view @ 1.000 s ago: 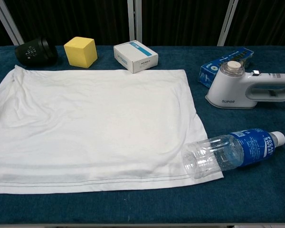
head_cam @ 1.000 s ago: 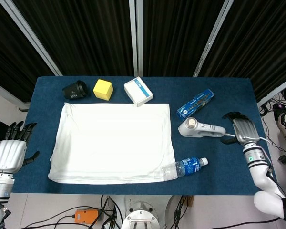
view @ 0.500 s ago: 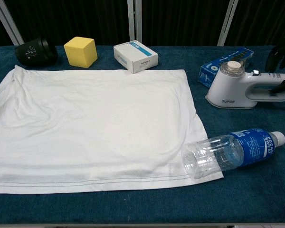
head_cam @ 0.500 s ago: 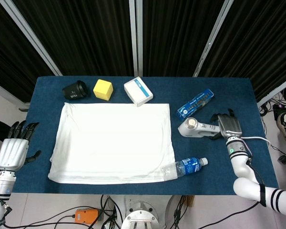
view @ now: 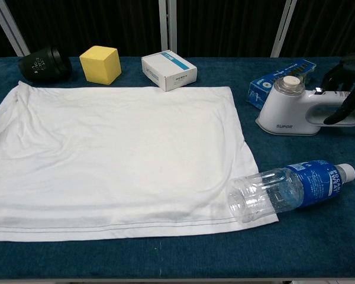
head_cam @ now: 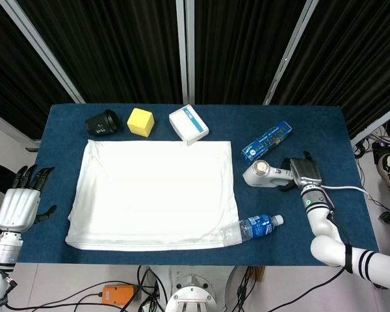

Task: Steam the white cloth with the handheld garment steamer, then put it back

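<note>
A white cloth [head_cam: 155,195] lies spread flat across the middle of a blue table [head_cam: 325,130], with the steamer [head_cam: 265,174] upright on its base at the cloth's 3 o'clock, clear of the hem. The right hand [head_cam: 303,171] sits over the steamer's handle; the chest view shows dark fingers [view: 345,108] curling around the handle, though whether the grasp is closed cannot be told. Only the head view shows the left hand [head_cam: 21,203], off the table's edge at the cloth's 9 o'clock, fingers apart and holding nothing. A bottle [head_cam: 255,228] rests on the cloth's corner at 4 o'clock, the chest view showing its clear base overlapping the hem. A blue pack [head_cam: 266,141] lies just beyond the steamer at its 12 o'clock. Along the far edge stand a black lens [head_cam: 102,122], a yellow cube [head_cam: 140,122] and a white box [head_cam: 188,123]. Bare blue cloth runs along the near edge and right of the steamer.
</note>
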